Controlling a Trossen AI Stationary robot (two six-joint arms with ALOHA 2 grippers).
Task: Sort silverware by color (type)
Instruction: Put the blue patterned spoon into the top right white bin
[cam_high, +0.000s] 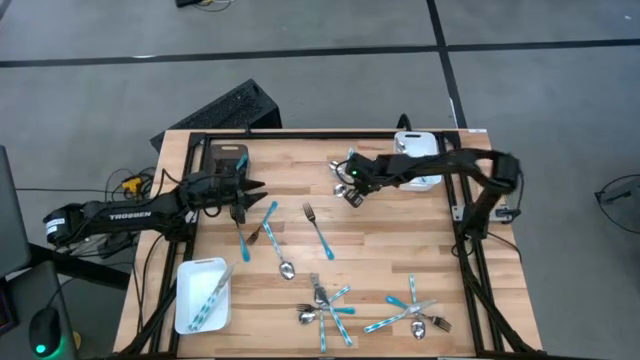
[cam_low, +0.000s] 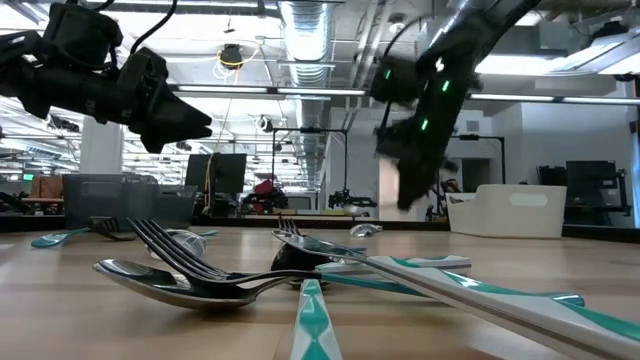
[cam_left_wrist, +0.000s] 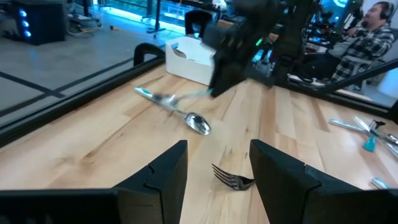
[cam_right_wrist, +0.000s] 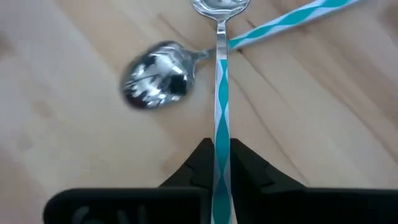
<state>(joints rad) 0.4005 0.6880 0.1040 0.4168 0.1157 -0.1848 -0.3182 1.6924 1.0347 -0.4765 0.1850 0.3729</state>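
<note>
Dark arms; white TROSSEN lettering on left arm (cam_high: 125, 213); green lights on right arm (cam_high: 430, 168).

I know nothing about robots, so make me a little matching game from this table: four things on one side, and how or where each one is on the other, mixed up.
Things:
1. left gripper
2. right gripper
3. white tray by the left arm
4. dark grey tray

States or places:
a. jaws closed on the handle of a teal-striped spoon
b. at the table's far edge, left side
c. jaws open, nothing between them
d. holds teal-handled pieces

Pairs: 1-c, 2-a, 3-d, 4-b
</note>
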